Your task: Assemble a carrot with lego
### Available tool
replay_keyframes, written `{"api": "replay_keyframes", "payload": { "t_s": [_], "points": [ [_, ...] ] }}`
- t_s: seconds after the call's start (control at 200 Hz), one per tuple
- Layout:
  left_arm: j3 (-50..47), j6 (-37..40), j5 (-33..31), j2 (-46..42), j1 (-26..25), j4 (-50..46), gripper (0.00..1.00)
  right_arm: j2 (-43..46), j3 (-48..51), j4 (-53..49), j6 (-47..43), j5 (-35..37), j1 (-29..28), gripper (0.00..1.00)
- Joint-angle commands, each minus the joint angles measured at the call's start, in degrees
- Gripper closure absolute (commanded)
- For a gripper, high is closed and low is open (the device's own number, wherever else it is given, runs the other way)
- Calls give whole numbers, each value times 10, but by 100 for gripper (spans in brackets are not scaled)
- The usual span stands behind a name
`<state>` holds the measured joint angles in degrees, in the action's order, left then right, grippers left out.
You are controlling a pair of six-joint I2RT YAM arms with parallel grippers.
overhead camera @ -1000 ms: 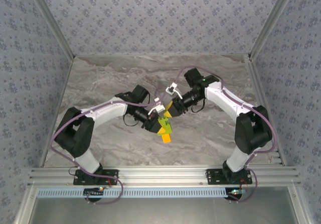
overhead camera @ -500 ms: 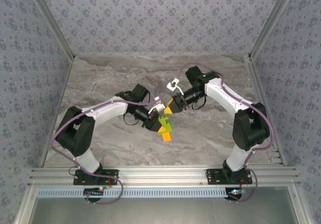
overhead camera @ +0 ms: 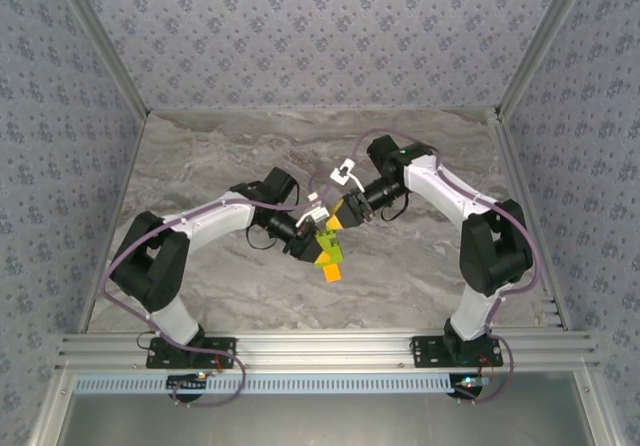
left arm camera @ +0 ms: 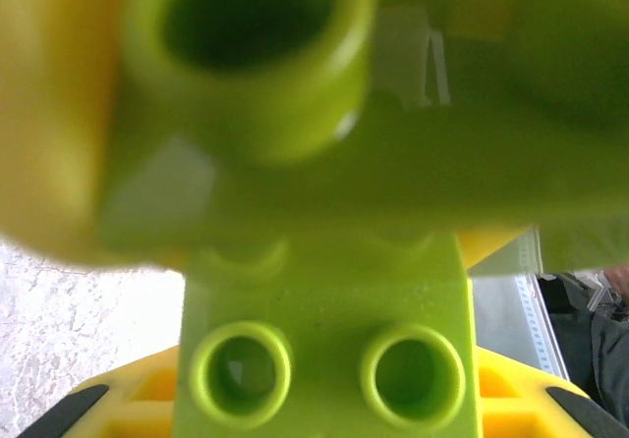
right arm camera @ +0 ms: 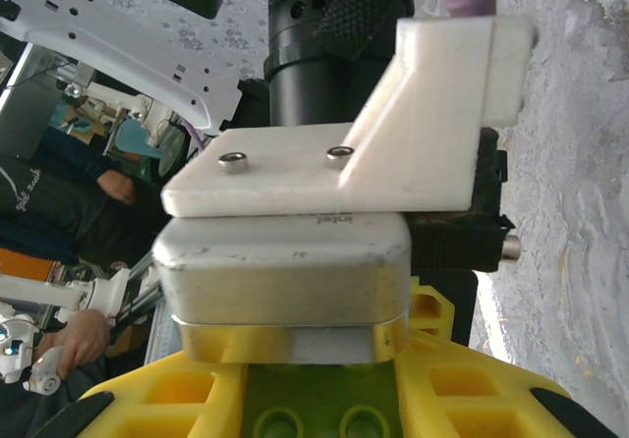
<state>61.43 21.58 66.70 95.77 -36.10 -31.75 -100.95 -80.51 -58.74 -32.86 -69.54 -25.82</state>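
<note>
**Claws meet at centre frame**

Left claw (overhead camera: 318, 239) is clamped on the carrot (overhead camera: 329, 258), green on top, orange end lowest. Right claw (overhead camera: 338, 220), just beside it, is closed on a green brick (right arm camera: 313, 420). Underneath lies the grey marbled table (overhead camera: 200, 166), with flower-patterned walls (overhead camera: 320, 36) all round.

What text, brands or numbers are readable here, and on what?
"intel": small, upside down, on the silver camera housing under the white bracket.
White marks on a dark garment at left: too blurred to read.
The carrot and the green brick: no lettering legible.
</note>
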Motion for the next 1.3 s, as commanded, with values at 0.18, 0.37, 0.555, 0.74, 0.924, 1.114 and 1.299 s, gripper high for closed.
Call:
{"api": "replay_keyframes", "payload": {
  "t_s": [0.18, 0.37, 0.555, 0.74, 0.924, 1.114, 1.299],
  "points": [
    [15, 6, 8, 2, 1, -1, 74, -14, 4, -14, -2, 20, -8, 81],
    [13, 2, 4, 1, 2, 4, 74, -12, 14, -14, -3, 27, -9, 81],
    [13, -1, -3, 2, 2, 6, 74, -8, 18, -17, -4, 39, -8, 81],
    [12, -1, -10, 2, 3, 5, 75, -6, 18, -25, -8, 45, -6, 81],
    [11, -2, -12, 0, 6, 7, 75, -7, 24, -25, -8, 51, -6, 81],
    [8, -5, -15, -4, 7, 11, 75, -7, 31, -21, -6, 56, -5, 81],
    [2, -12, -14, -10, 11, 24, 76, 2, 46, -8, -4, 48, -1, 81]
  ]
}}
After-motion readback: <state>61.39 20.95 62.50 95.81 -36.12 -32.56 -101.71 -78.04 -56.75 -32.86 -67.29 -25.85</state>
